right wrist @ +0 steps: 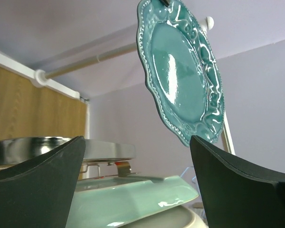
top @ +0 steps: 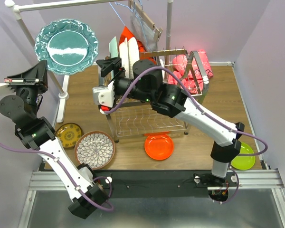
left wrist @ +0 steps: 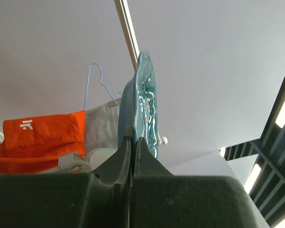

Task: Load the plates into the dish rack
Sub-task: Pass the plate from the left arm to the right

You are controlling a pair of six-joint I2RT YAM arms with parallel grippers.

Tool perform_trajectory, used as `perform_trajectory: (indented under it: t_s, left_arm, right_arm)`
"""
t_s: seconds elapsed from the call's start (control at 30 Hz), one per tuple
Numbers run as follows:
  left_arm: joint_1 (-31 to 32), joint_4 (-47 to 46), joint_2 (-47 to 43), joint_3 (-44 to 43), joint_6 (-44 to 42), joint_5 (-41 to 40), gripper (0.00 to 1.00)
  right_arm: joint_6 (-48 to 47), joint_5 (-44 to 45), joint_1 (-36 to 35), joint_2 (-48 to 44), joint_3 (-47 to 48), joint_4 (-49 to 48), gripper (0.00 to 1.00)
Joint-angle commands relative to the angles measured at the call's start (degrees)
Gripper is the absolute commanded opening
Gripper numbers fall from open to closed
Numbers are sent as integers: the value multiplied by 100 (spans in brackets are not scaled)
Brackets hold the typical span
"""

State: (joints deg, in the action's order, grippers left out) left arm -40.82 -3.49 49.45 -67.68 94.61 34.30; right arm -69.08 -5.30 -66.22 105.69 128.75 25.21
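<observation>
My left gripper (left wrist: 132, 142) is squeezed tight on the edge of the round teal plate with the wavy rim (left wrist: 145, 99). The two black fingers (left wrist: 122, 156) pinch it from both sides. The plate stands straight up from them, thin side toward my left wrist camera. From the top camera I see this plate (top: 66, 46) held high in the air at the far left, well apart from the shiny metal wire dish rack (top: 152, 118).

My right gripper (right wrist: 137, 142) is wide apart and holds nothing. It sits at the left end of the rack (top: 111, 69). Just under its fingers (right wrist: 42, 180) is the pale mint square plate (right wrist: 133, 197). The teal plate (right wrist: 183, 71) hangs in the air past them.

The mint plate (top: 113, 47) stands on its edge in the top shelf of the rack, and a plain white round plate (top: 123, 52) stands right beside it. A bumpy pink cloth (top: 194, 71) lies at the right end of the rack.

More plates lie flat on the brown wooden table (top: 133, 159). A bright orange round plate (top: 159, 146) is just in front of the rack. A white-and-brown flower plate (top: 95, 149) and a small yellow patterned plate (top: 69, 134) lie to the left, close together. A lime green round plate (top: 243, 156) is near the right arm's base.
</observation>
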Motion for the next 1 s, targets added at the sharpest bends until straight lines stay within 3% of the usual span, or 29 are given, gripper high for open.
perform_trajectory:
  t_s: [0.0,0.4,0.6,0.83,0.97]
  left_arm:
    - [-31,-513,-339,-26,664,85,0]
    - [-40,-425,-717,246,849,261,0]
    - [-31,-416,-884,378,954,340,0]
    - [-31,-434,-972,414,1007,393,0]
    - [-31,-434,-1008,431,1025,410,0]
  right_arm:
    - [-887,651,-102,180,-104,-657,100]
    - [-2162,1373,-392,127,-1395,-2468,100]
    - [-2619,1699,-418,364,-1546,-3619,100]
    - [-3084,1594,-436,365,-2090,-4822,100]
    - [-3103,1523,-445,347,-2196,-4877,96]
